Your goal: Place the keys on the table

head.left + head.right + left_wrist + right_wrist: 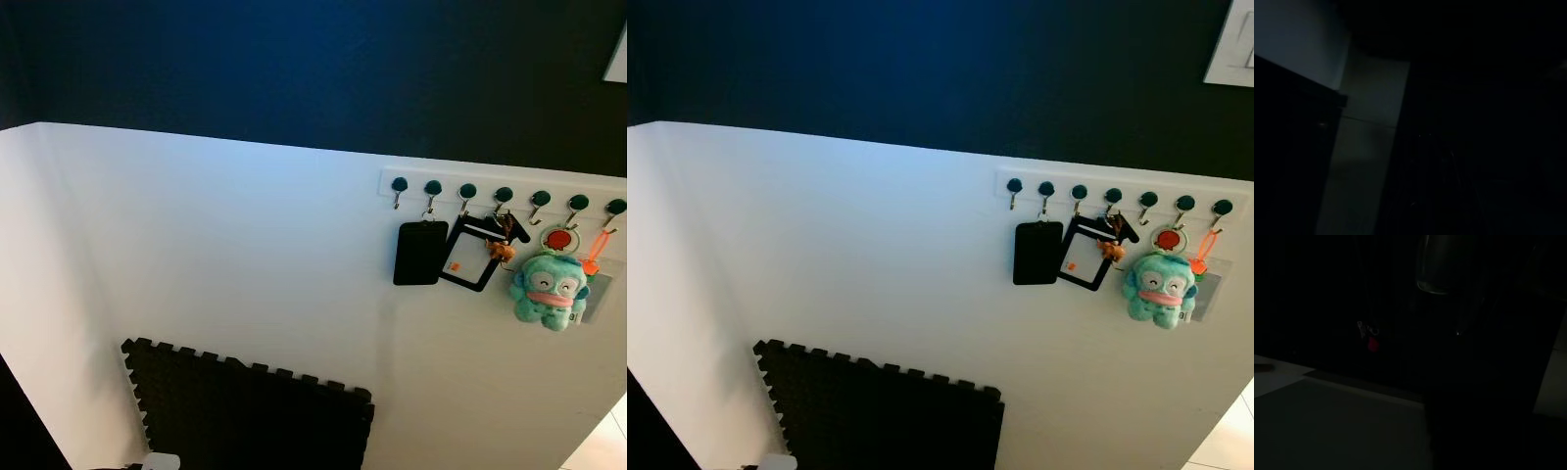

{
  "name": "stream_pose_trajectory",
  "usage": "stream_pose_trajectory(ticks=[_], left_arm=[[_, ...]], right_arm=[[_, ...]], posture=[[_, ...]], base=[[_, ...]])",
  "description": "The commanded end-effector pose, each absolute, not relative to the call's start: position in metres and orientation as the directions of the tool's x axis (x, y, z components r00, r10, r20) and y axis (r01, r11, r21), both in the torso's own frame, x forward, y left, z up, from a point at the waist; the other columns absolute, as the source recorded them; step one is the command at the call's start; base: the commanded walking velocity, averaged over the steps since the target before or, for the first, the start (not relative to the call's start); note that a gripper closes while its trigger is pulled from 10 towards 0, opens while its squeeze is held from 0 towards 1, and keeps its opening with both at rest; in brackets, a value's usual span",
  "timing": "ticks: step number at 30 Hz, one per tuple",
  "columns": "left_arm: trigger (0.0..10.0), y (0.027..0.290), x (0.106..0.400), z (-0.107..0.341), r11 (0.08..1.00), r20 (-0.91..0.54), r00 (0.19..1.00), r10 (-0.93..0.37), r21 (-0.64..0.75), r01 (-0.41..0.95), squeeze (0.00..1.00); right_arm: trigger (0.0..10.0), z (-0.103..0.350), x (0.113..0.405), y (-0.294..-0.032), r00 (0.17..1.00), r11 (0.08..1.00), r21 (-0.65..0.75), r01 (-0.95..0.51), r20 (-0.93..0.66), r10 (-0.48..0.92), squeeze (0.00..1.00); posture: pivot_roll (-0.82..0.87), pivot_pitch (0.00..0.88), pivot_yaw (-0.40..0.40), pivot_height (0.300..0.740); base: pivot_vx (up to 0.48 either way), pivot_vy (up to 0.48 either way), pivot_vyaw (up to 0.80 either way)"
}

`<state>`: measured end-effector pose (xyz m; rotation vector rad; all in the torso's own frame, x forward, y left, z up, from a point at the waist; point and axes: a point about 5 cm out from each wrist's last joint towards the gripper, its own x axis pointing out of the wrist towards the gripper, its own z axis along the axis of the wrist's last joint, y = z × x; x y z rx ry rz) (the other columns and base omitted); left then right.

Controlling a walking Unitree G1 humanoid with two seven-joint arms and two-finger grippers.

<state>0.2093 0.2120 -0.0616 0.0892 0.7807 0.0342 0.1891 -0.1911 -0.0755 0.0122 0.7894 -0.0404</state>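
A white wall panel [225,255] sits below a dark navy upper wall [294,69], carrying a white hook rail [500,186] with dark green round knobs. From it hang a black card holder [420,253], a black-framed badge [474,258] with an orange mark, and a teal plush toy [549,289] with pink lips. A black foam mat [250,416] with a notched edge leans below.

**Wall fixtures ahead of you**

You face a white wall [216,255] beneath a dark navy upper band [294,69]. A white hook rail [505,188] with dark green round knobs carries a black rectangular card holder [420,253] and a teal plush toy [549,288]. Below: black foam interlocking mat [255,416].
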Motion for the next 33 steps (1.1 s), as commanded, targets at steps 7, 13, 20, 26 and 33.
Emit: stream_pose_trajectory(ticks=[7, 13, 20, 26, 33], left_arm=[[10.0, 0.202, 0.215, -0.060, 0.999, -0.688, 0.725, 0.017, 0.038, 0.013, 0.00], [10.0, 0.203, 0.218, -0.058, 0.999, -0.688, 0.725, 0.020, 0.044, 0.014, 0.00], [10.0, 0.204, 0.221, -0.056, 0.998, -0.686, 0.727, 0.011, 0.050, 0.033, 0.00], [10.0, 0.200, 0.223, -0.056, 0.998, -0.680, 0.734, 0.005, 0.048, 0.037, 0.00], [10.0, 0.198, 0.222, -0.056, 0.998, -0.679, 0.734, 0.003, 0.045, 0.038, 0.00]], right_arm=[[10.0, -0.075, 0.187, -0.200, 0.700, 0.997, -0.013, 0.079, -0.711, -0.065, 0.00], [10.0, -0.074, 0.190, -0.200, 0.701, 0.997, -0.011, 0.081, -0.710, -0.065, 0.00], [10.0, -0.073, 0.191, -0.201, 0.705, 0.996, -0.009, 0.085, -0.706, -0.066, 0.00], [10.0, -0.074, 0.189, -0.202, 0.706, 0.995, -0.009, 0.095, -0.705, -0.074, 0.00], [10.0, -0.074, 0.188, -0.202, 0.706, 0.995, -0.009, 0.100, -0.704, -0.077, 0.00]], posture=[[0.07, 0.017, -0.044, 0.740], [0.08, 0.001, -0.043, 0.740], [0.07, 0.000, -0.033, 0.740], [0.06, 0.005, -0.025, 0.740], [0.05, 0.011, -0.017, 0.740]], base=[[0.000, 0.000, 0.00], [0.000, 0.000, 0.00], [0.000, 0.000, -0.28], [0.000, 0.000, -0.80], [0.000, 0.000, -0.80]])
